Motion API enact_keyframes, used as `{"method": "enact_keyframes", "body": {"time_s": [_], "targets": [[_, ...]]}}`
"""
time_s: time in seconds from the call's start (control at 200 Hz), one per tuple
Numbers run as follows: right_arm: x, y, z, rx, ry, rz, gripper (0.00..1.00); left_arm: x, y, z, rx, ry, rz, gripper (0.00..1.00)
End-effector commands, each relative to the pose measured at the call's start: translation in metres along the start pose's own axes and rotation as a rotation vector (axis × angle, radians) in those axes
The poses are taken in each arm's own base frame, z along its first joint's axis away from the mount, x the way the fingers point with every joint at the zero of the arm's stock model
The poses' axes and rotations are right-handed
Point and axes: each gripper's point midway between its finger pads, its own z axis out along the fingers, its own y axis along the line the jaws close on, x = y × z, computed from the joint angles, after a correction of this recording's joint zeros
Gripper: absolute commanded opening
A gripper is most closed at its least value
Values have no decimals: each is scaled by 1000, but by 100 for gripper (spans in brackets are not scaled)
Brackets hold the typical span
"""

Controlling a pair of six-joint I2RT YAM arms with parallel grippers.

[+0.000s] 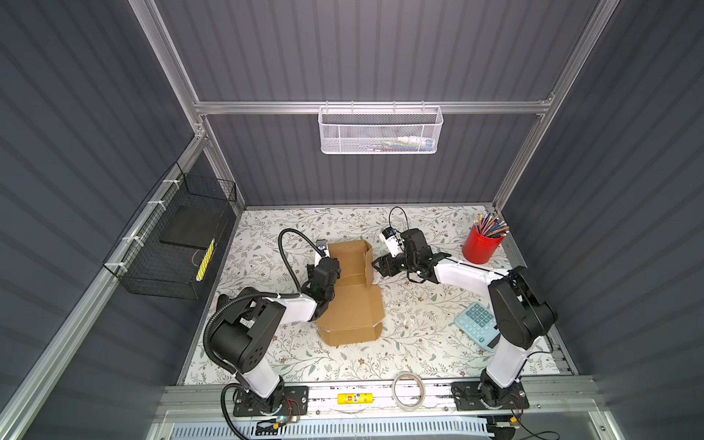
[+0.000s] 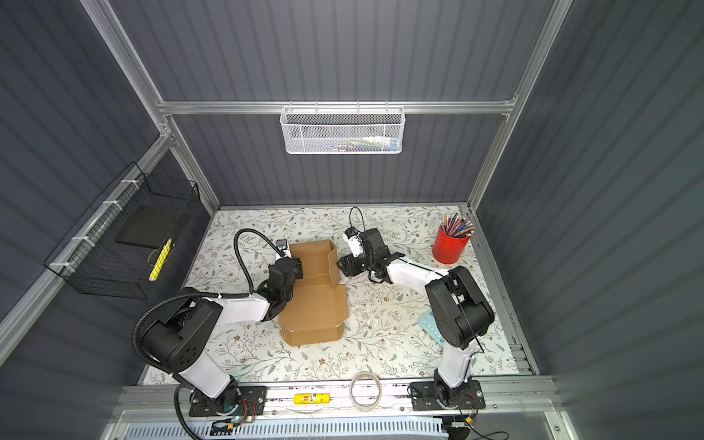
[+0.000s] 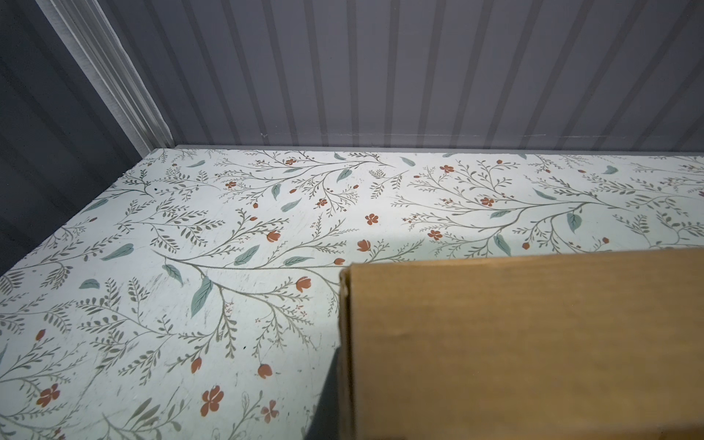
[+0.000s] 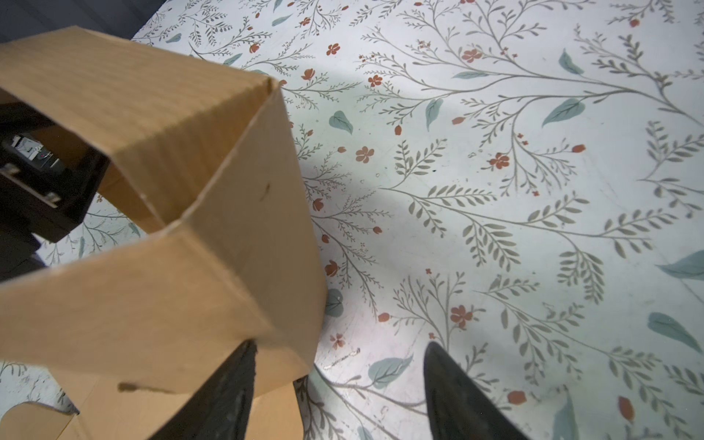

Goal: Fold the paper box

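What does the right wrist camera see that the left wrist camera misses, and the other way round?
Only the right wrist view shows the right gripper, open, one black finger in front of the box, whose raised walls meet at a corner, and a black part of the other arm behind them. Only the left wrist view shows the grey ribbed back wall and a metal corner post. Both show the brown box and the flowered tabletop.
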Motion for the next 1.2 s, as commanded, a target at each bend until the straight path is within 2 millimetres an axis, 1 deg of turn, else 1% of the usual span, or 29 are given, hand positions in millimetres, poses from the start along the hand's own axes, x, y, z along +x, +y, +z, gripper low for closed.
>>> {"method": "enact_keyframes", "body": {"time_s": [0.0,0.145,0.365,0.815,1.191], "targets": [[2,5,-3,0,-1,-14,70,27,4,-1,1,80,40,0],[2,8,-1,-8,0,-17,70,27,4,-2,3,79,40,0],[-8,8,5,-10,-20,-21,70,28,5,-3,6,77,39,0],[-23,7,24,-13,-49,-27,68,31,3,-6,41,44,30,0],[-25,15,34,29,-52,-64,65,41,0,-5,69,29,34,0]]}}
